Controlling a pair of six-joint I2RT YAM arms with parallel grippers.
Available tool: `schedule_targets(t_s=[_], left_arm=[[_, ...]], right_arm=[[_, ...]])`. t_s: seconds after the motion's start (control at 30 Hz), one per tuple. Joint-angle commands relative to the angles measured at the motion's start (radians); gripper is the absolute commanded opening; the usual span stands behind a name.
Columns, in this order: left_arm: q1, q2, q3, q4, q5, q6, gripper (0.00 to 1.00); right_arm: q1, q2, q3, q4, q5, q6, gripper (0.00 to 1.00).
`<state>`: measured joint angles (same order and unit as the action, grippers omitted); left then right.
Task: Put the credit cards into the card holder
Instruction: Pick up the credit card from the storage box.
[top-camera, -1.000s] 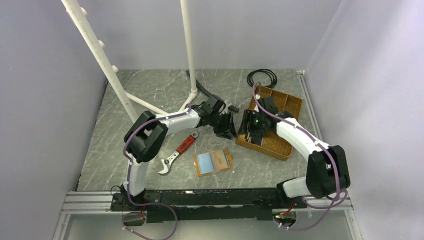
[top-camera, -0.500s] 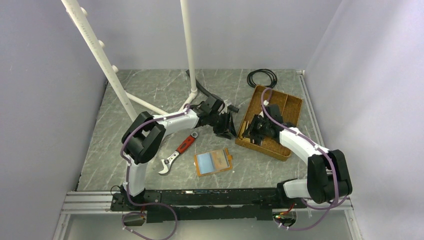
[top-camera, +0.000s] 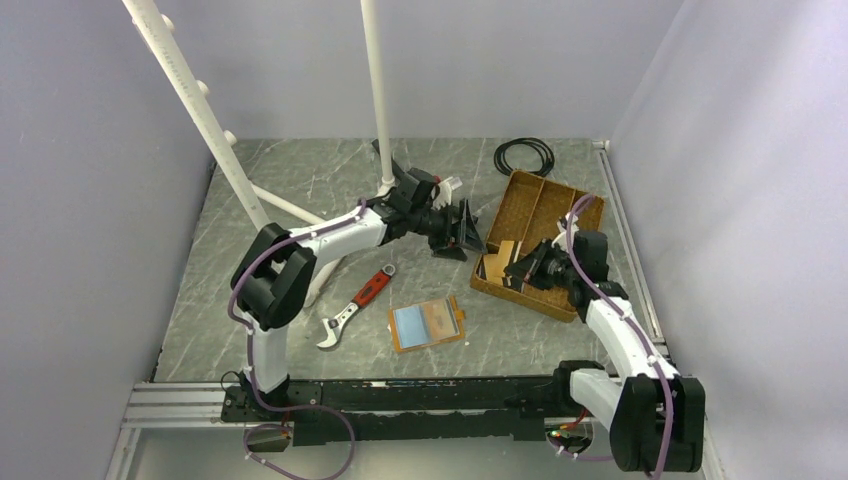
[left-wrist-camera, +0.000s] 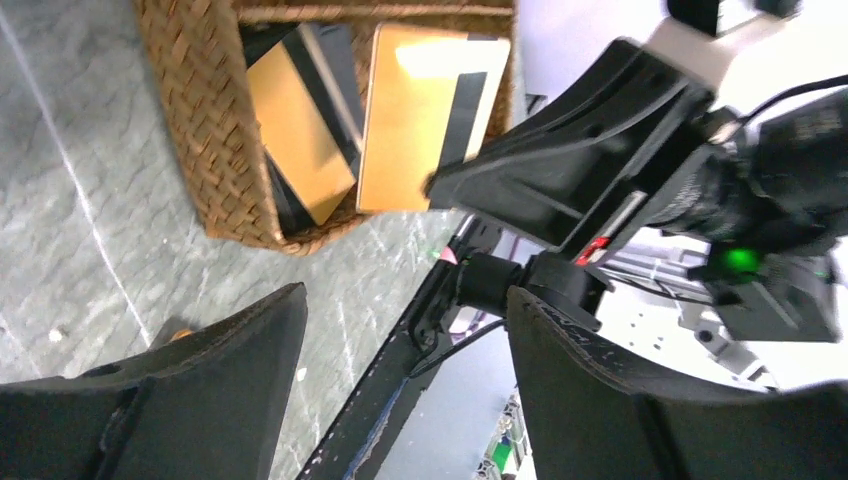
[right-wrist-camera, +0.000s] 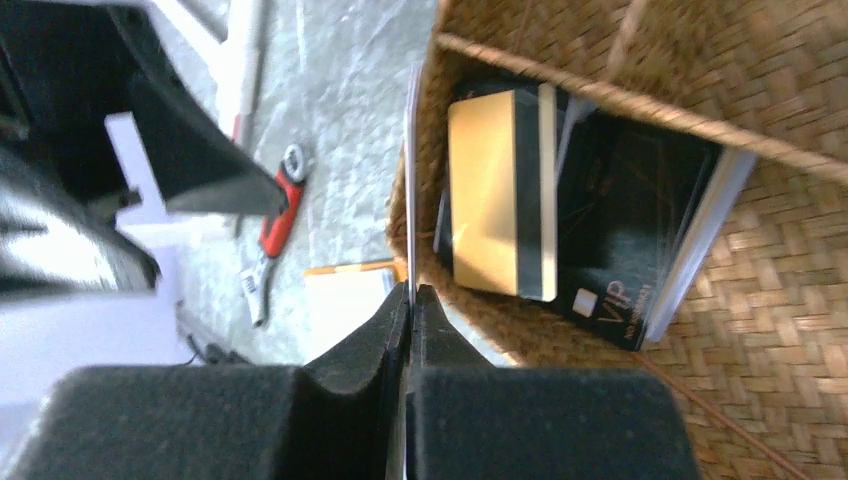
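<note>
Close to the middle of the table's near edge: card holder, spread open, bluish and tan panels facing up. Just left of it, a red-handled wrench, lying aslant.

Further in, toward the right edge: brown woven tray. At its near left corner, the right gripper, clenched on a gold card with a black stripe; holds it up on edge by the tray's wall. Inside that near compartment, credit cards in a loose overlapping pile: one gold with a black stripe, one black and marked "VIP" in pale letters, with smaller print beneath too fine to read.

Just left of the tray, the left gripper, released, fingers spread wide and grasping nothing; points toward the tray and the held card.

At the far edge, behind the tray, a coiled black cable. Toward the far left corner, white pipes rising from the table.
</note>
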<state>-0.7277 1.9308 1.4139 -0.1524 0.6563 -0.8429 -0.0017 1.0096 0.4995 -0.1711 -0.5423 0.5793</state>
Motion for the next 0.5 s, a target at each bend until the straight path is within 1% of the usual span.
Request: schedule_targets(t_s=[0.0,0.07,0.1,0.13,0.23,0.33,0.47], left_arm=[[0.033,0.033,0.052,0.156,0.132,-0.092,0.74],[0.037,0.059,0.043,0.266,0.175,-0.134,0.68],[0.037,0.079,0.041,0.315,0.197,-0.156,0.67],[0.038,0.095,0.044,0.344,0.216,-0.174,0.68],[0.034,0.138,0.078,0.361,0.244,-0.188,0.72],[0.026,0.167,0.100,0.410,0.268,-0.216,0.73],[0.005,0.217,0.127,0.497,0.302,-0.280,0.64]], right_arm=[[-0.059,-0.065,-0.051,0.203,-0.273,0.039,0.00],[-0.078,-0.079,-0.058,0.221,-0.308,0.058,0.00],[-0.087,-0.080,-0.058,0.218,-0.325,0.056,0.00],[-0.096,-0.080,-0.056,0.215,-0.343,0.054,0.00],[-0.121,-0.082,-0.074,0.234,-0.394,0.076,0.00],[-0.133,-0.082,-0.089,0.254,-0.421,0.089,0.00],[-0.156,-0.077,-0.101,0.282,-0.462,0.108,0.00]])
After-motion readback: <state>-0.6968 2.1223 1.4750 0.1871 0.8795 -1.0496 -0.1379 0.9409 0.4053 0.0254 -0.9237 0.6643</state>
